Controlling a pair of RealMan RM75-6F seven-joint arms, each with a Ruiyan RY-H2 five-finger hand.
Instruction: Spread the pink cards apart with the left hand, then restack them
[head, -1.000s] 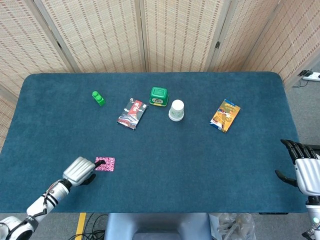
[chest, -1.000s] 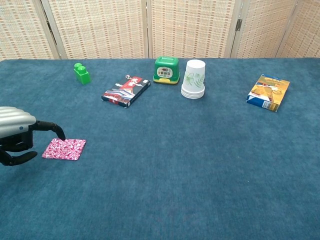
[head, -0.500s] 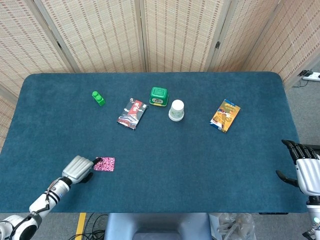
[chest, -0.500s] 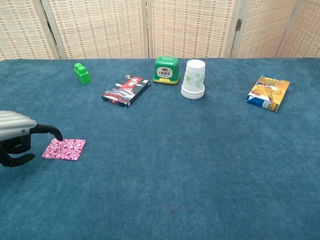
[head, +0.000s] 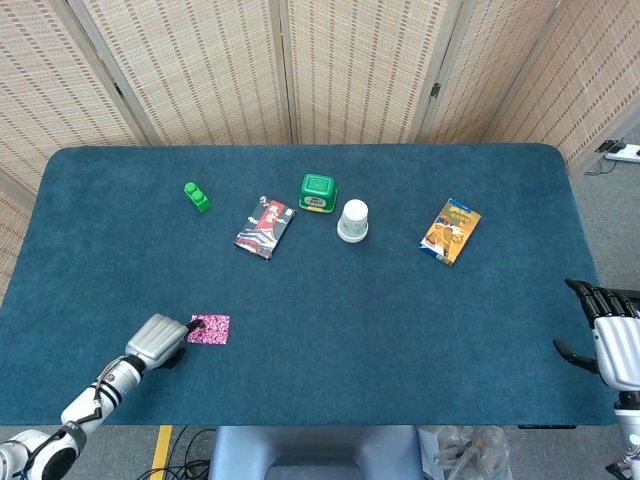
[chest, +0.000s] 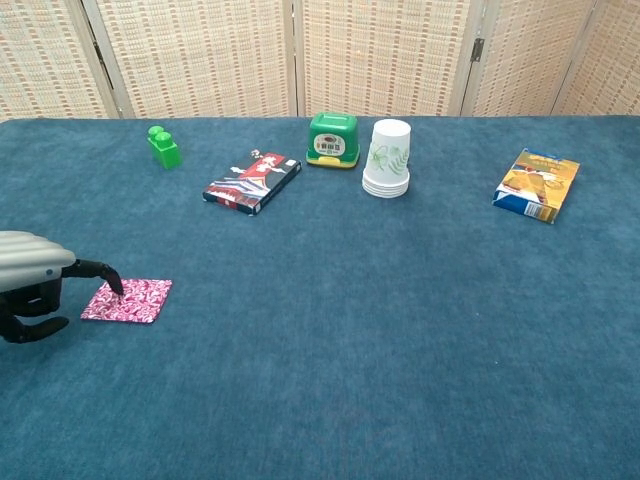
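Note:
The pink patterned cards (head: 211, 328) (chest: 128, 300) lie as one stack on the blue table, near its front left. My left hand (head: 157, 341) (chest: 35, 285) sits just left of the stack, a black fingertip (chest: 113, 285) pressing down on the stack's left part. It holds nothing; the other fingers curl under the silver back of the hand. My right hand (head: 610, 335) hovers off the table's right edge with its fingers apart and nothing in it; the chest view does not show it.
Along the back of the table (head: 330, 300) stand a green block (head: 197, 196), a dark red-and-white packet (head: 265, 227), a green container (head: 318, 193), a stack of white paper cups (head: 353, 221) and an orange-blue snack packet (head: 450, 230).
My left hand has drawn back toward the front left and dropped lower. Its fingertip has come down onto the stack's left part, and the stack has slid slightly left.

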